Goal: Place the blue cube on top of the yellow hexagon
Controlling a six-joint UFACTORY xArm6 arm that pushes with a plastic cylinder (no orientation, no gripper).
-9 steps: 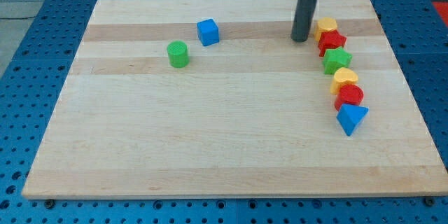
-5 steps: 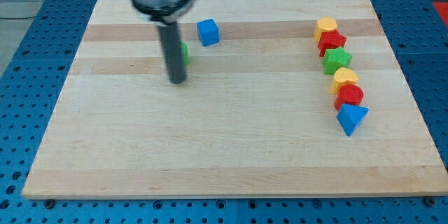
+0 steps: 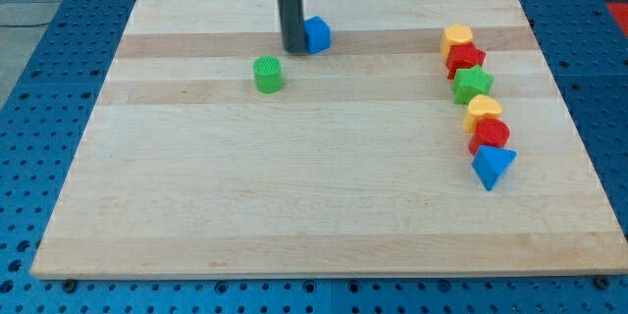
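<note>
Blue cube (image 3: 317, 34) corner toward view's bottom, my tip (image 3: 292, 48) touching its left

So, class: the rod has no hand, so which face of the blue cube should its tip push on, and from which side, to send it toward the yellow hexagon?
Push the blue cube on its face toward the view's left, coming from the left. My tip already sits against that side. The yellow hexagon lies to the view's right at about the same height, so a flat, centred push should likely slide it straight across.
</note>
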